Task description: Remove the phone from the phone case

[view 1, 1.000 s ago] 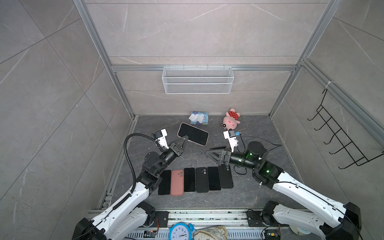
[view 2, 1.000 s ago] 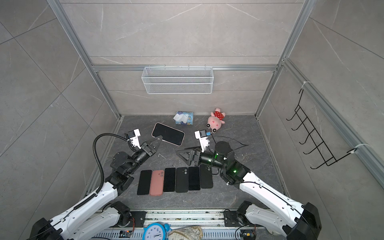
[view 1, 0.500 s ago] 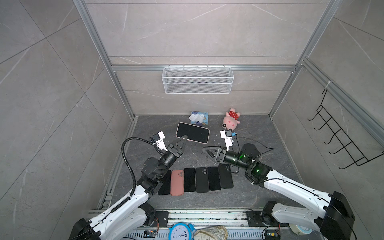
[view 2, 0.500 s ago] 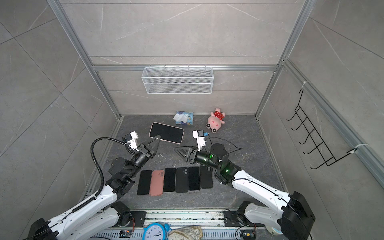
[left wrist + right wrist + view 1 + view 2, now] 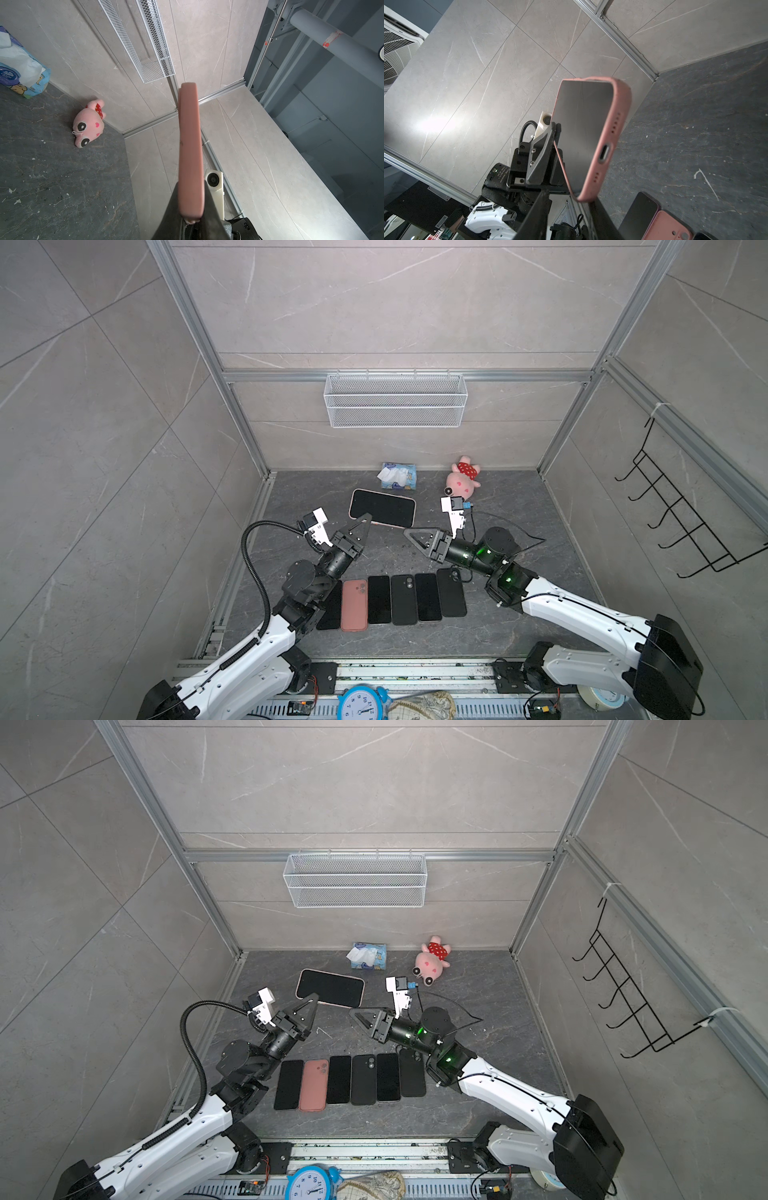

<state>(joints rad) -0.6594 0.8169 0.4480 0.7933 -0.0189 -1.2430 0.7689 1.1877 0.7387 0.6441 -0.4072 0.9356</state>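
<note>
Phone (image 5: 382,508), dark screen up, fitted in pink case (image 5: 612,128). Held clear of the floor, mid-cell, long side towards the back wall.

Left gripper (image 5: 365,520): clamped on the near long edge of the case. Right gripper (image 5: 407,532): jaws narrow, set about the near corner at the port end. Whether they touch it cannot be told.

Surface: dark grey marbled floor (image 5: 519,614). Room: pale grey tile walls in aluminium framing, with a white wire basket (image 5: 395,402) on the back wall and a black hook rack (image 5: 685,526) on the right wall.

Also on the floor: tissue pack (image 5: 397,477) and pink plush toy (image 5: 463,479) against the back wall. A row of six phones and cases (image 5: 399,599) lies side by side at the near side, the second a salmon case (image 5: 354,605) with a camera cut-out. A blue alarm clock (image 5: 359,705) stands at the front rail.

Views: the right wrist view alone shows the charging-port opening and speaker holes in the case's short end. The left wrist view shows the case edge-on only. Both top views show the whole screen.

Room to move: bare floor lies between the phone and the row, and more along the right wall. Tissue pack and toy sit beyond the phone, apart from it.
</note>
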